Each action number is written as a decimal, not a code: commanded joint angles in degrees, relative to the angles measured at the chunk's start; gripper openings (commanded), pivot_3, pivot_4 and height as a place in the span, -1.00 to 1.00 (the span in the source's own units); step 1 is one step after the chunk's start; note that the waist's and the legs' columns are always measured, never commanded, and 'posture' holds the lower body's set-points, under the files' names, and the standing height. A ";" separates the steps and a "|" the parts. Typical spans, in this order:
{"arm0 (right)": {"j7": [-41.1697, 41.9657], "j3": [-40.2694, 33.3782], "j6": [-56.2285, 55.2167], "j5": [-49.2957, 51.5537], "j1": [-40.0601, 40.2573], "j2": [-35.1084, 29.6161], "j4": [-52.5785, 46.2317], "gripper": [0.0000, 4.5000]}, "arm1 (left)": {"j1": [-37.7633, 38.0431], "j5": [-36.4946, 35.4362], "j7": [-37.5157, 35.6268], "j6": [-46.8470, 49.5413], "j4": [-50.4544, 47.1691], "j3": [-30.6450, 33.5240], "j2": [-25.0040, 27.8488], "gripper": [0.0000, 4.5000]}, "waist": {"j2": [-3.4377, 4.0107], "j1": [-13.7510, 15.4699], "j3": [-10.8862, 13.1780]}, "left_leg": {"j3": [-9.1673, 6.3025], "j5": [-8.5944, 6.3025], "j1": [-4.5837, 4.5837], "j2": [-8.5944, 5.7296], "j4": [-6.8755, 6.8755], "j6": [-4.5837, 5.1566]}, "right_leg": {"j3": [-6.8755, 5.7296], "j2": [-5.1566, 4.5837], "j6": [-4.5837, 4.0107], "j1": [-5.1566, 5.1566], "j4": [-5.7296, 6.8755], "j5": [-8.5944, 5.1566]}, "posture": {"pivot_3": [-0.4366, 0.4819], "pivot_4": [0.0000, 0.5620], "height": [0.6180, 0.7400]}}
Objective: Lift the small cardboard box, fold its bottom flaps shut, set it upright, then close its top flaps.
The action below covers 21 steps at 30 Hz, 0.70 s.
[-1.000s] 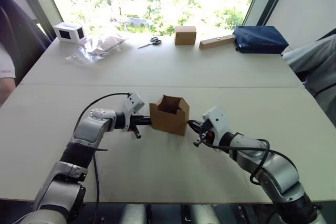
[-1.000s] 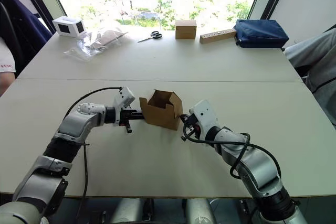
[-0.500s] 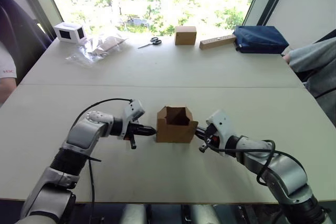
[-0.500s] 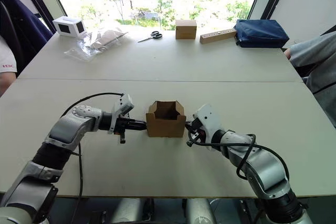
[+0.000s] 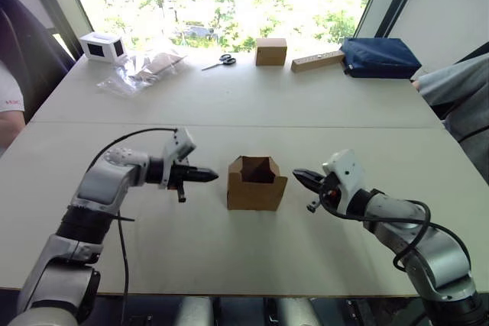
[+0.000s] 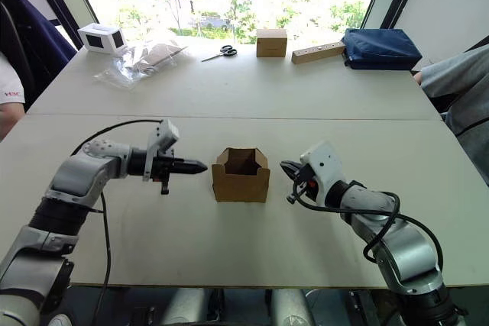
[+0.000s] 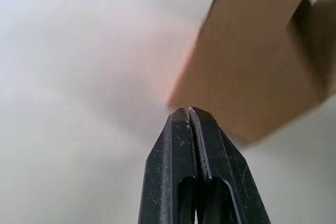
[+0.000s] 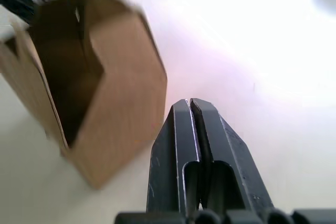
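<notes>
The small cardboard box (image 5: 257, 184) stands upright on the white table (image 5: 244, 265), midway between my arms, its top flaps up and its inside open to view. My left gripper (image 5: 214, 176) is shut and empty, pointing at the box's left side from a short gap away. On the other side my right gripper (image 5: 296, 174) is shut too, holding nothing, a short gap from the box's right wall. The left wrist view has the box (image 7: 252, 66) just beyond my shut fingertips (image 7: 189, 111). The right wrist view looks into the box's open top (image 8: 79, 77) past my shut fingertips (image 8: 189, 102).
At the table's far edge lie a neat brown cube (image 5: 270, 51), a long cardboard strip (image 5: 316, 60), scissors (image 5: 218, 61), a clear plastic bag (image 5: 141, 68), a white device (image 5: 102, 46) and a dark blue bag (image 5: 379, 56). People sit at the left (image 5: 9, 101) and right (image 5: 457, 89) sides.
Both grippers have drawn back from the box's sides, leaving gaps. The box, earlier skewed and pressed between them, now stands square on the table.
</notes>
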 commanded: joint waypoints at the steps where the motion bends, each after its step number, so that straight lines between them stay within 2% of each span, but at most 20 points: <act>1: 3.95 -0.93 -3.54 3.85 -2.15 2.16 0.35 -1.00 | -1.98 -5.16 -1.75 1.94 -1.87 2.97 -0.77 -0.99 | 0.00 -0.19 0.00 | 0.00 0.00 0.00 0.00 0.00 0.00 | 0.00 0.01 0.06 0.00 -0.01 0.03 | -0.05 -0.47 1.00; 4: 6.66 2.85 -5.77 0.43 -3.60 1.22 3.41 -1.00 | -1.95 -7.30 -2.76 3.63 -2.76 2.57 -1.12 -0.99 | 0.00 -0.21 0.00 | -0.01 0.00 0.01 0.00 0.00 0.00 | 0.00 0.04 0.10 0.00 -0.01 0.06 | -0.05 -0.47 1.00; 8: 9.56 5.45 -6.84 -0.81 -5.15 0.76 6.46 -1.00 | -1.48 -6.34 -2.70 2.97 -2.30 0.44 -1.97 -0.99 | 0.00 -0.03 0.00 | -0.01 0.00 0.02 -0.02 0.00 0.00 | -0.01 0.06 -0.04 0.00 0.00 -0.02 | -0.05 -0.47 1.00; 14: 12.99 10.17 -9.93 -6.89 -6.66 -1.03 14.40 -1.00 | 0.00 0.62 -1.33 -3.29 0.10 -5.93 -3.32 -0.99 | -0.02 -0.05 -0.01 | 0.03 0.00 0.04 -0.04 0.00 0.00 | 0.02 0.01 -0.06 0.04 -0.01 -0.03 | -0.05 -0.47 1.00; 21: 14.16 11.32 -11.80 -8.75 -5.88 -0.90 16.73 -1.00 | 0.45 4.78 -0.51 -6.69 2.66 -9.45 -4.14 -0.99 | 0.01 0.07 -0.43 | -0.08 -0.01 0.57 0.01 -0.02 0.00 | -0.09 -0.03 -0.10 0.66 -0.14 -0.06 | -0.05 -0.47 1.00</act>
